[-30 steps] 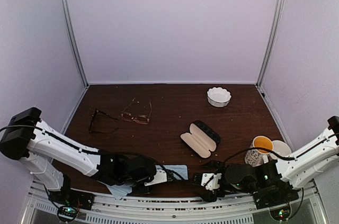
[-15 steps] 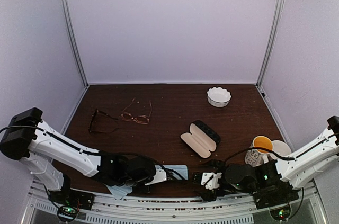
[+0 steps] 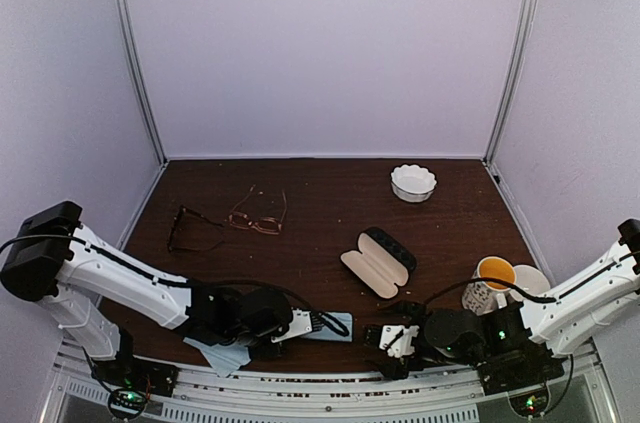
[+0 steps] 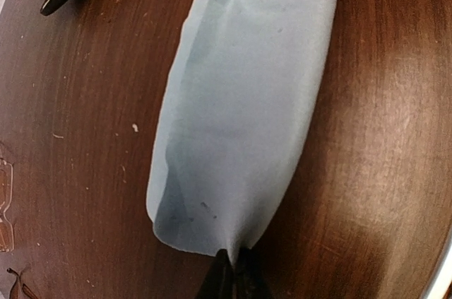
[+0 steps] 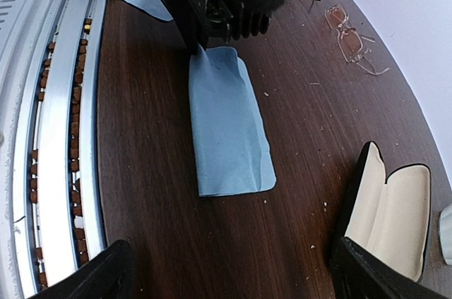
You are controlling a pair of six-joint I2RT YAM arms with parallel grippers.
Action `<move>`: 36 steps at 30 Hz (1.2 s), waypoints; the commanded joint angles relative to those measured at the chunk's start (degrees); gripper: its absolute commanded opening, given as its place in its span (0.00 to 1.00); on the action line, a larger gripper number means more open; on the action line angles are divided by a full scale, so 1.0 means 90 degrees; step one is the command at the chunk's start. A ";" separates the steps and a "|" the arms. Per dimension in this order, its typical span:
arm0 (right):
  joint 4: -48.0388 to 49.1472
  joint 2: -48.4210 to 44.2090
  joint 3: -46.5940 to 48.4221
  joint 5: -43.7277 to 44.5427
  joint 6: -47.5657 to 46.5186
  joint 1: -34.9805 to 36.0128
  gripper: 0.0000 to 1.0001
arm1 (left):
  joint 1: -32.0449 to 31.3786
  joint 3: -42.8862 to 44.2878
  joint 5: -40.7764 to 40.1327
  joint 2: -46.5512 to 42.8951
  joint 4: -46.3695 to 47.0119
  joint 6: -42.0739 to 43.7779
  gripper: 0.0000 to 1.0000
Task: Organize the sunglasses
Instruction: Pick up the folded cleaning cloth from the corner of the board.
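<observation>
The black-framed sunglasses point(image 3: 190, 228) are seen lying on the far left part of the tabletop point(image 3: 320, 193). The copper-framed sunglasses point(image 3: 258, 218) are laid just beside them, on their right. Neither pair is touched by a gripper. Nearer the middle, an open black glasses case point(image 3: 378, 261) with a cream inside is found, well apart from both pairs. At the near edge, a light-blue cloth point(image 4: 240, 101) is laid out on the brown wood. One end of it is pinched by the left gripper point(image 4: 232, 274), whose fingers are pressed tight together on the cloth. A second light-blue cloth point(image 3: 225, 355) is partly hidden under the left arm. The right gripper point(image 5: 240, 271) is held low over the tabletop near the first cloth's other end. Its fingers are spread wide and nothing is held between them. Farther back, a white bowl point(image 3: 413, 183) is set. A cup point(image 3: 490, 288) with an orange inside is placed by the right arm.
</observation>
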 commanded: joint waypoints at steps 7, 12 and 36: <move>0.0424 0.0325 0.0071 -0.0213 -0.0451 0.0032 0.89 | 0.0017 0.0070 0.0107 0.0082 -0.0002 -0.0032 0.00; 0.0530 0.0780 0.0252 -0.0478 -0.0668 0.0015 0.76 | 0.0140 -0.0201 0.0256 -0.0220 0.0274 -0.0109 0.00; 0.0245 0.2465 0.1513 -0.0978 -0.0864 -0.0368 0.47 | 0.0562 -0.0446 0.0845 -0.0455 0.0541 -0.0127 0.00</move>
